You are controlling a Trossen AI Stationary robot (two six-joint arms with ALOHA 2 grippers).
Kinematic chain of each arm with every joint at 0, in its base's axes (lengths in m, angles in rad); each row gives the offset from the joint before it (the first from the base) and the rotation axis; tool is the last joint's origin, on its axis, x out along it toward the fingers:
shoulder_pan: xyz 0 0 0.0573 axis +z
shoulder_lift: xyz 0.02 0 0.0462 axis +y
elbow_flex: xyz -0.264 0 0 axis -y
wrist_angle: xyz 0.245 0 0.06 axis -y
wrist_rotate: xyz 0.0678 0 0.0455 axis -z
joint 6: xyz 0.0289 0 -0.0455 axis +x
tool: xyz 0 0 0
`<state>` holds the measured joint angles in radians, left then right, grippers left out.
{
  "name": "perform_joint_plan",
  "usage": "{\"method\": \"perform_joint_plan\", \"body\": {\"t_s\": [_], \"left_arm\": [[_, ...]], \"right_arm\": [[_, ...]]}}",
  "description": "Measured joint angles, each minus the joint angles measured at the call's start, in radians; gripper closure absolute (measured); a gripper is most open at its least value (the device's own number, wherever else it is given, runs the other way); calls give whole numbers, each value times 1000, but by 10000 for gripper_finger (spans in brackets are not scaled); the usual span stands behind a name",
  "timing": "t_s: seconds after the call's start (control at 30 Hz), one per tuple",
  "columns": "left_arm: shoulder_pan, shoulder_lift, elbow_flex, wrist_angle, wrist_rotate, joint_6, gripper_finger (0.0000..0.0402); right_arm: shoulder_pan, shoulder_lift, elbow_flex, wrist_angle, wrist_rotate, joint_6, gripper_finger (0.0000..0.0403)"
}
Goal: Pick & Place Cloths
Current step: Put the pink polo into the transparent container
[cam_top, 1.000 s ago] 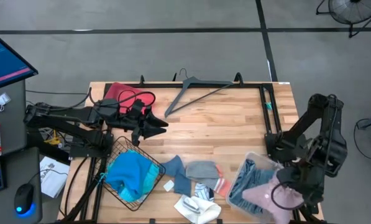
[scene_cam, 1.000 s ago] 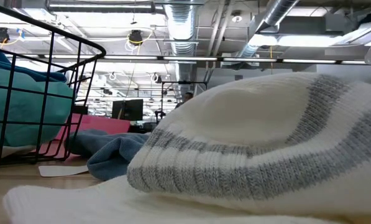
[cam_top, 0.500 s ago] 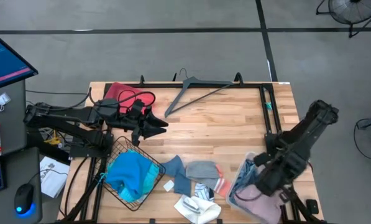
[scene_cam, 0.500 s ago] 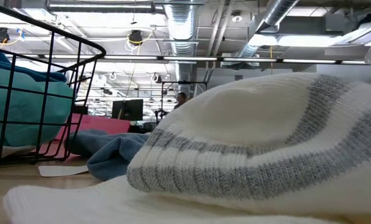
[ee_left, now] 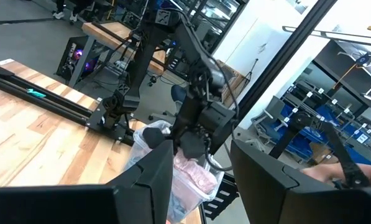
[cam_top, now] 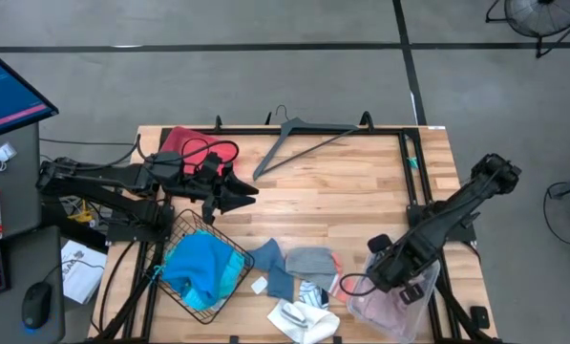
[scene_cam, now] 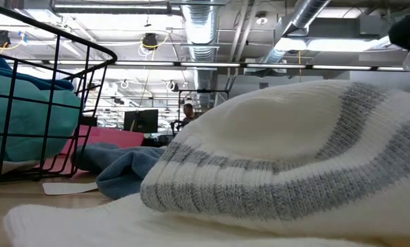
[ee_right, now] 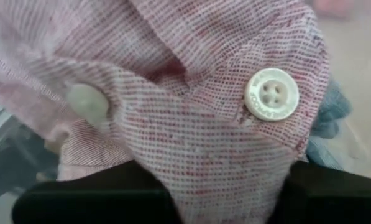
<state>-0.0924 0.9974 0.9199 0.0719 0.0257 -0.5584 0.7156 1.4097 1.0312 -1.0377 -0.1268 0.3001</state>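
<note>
Right hand (cam_top: pixel 372 277) swung inward from table's corner, clamped on pink checked garment (ee_right: pixel 191 118); garment's long axis unclear.

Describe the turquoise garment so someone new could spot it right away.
Start at the wooden table and go to its front left corner, where a black wire basket sits. The turquoise garment is bunched inside it, the only cloth in a wire basket.

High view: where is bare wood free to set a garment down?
Free: the wood below the grey clothes hanger, between the left end effector and the black rail. Crowded: the front edge, from the black wire basket past the grey sock to the clear plastic bin.
</note>
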Motion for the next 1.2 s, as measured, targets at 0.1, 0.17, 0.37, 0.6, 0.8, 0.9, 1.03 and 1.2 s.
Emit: {"method": "perform_joint_plan", "body": {"t_s": [0.1, 0.17, 0.37, 0.6, 0.8, 0.9, 1.03, 1.2], "left_arm": [[0, 0, 0, 0, 0, 0, 259], [0, 0, 0, 0, -1, 0, 259], [0, 0, 0, 0, -20, 0, 259], [0, 0, 0, 0, -65, 0, 259], [3, 0, 0, -1, -141, 2, 259], [8, 0, 0, -1, -155, 2, 259], [9, 0, 0, 0, -158, 3, 259], [9, 0, 0, 0, -157, 3, 259]], "right_arm": [[5, -2, -40, 37, 10, 4, 356], [12, -3, -60, 57, 28, 4, 356], [56, -6, -130, 146, 128, 34, 356], [99, -26, -110, 59, 260, 253, 356], [103, -102, -29, -91, 242, 539, 356], [102, -116, -27, -84, 221, 694, 356], [103, -81, -26, -76, 222, 826, 356], [102, -4, -24, -52, 203, 872, 356]]}}
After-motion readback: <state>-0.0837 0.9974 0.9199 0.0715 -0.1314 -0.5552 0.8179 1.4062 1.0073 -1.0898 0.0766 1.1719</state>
